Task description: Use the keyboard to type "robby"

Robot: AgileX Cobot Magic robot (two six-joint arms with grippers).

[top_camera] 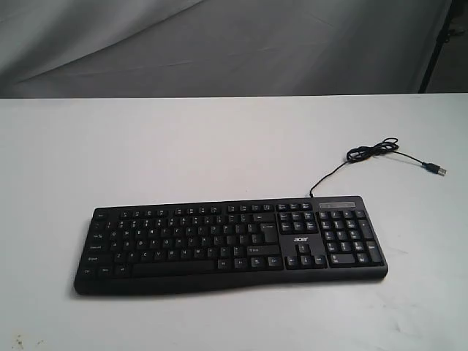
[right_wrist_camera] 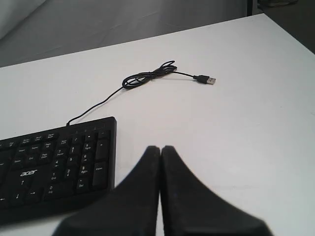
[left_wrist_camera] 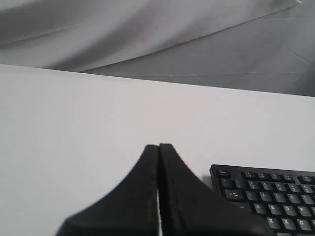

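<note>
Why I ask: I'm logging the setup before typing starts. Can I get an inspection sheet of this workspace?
Surface: white table, a few dark specks at its near left corner.
Job's things: black keyboard lying flat, number pad towards the right arm's side.
Clutter: nothing seen.
Grippers: left gripper shut, off the keyboard's left end; right gripper shut, off the number-pad end; neither is on a key.
Cables: thin black cable runs from the keyboard's back edge into a loose coil; its USB plug lies unplugged on the table.
Surroundings: grey cloth backdrop behind the table.
</note>
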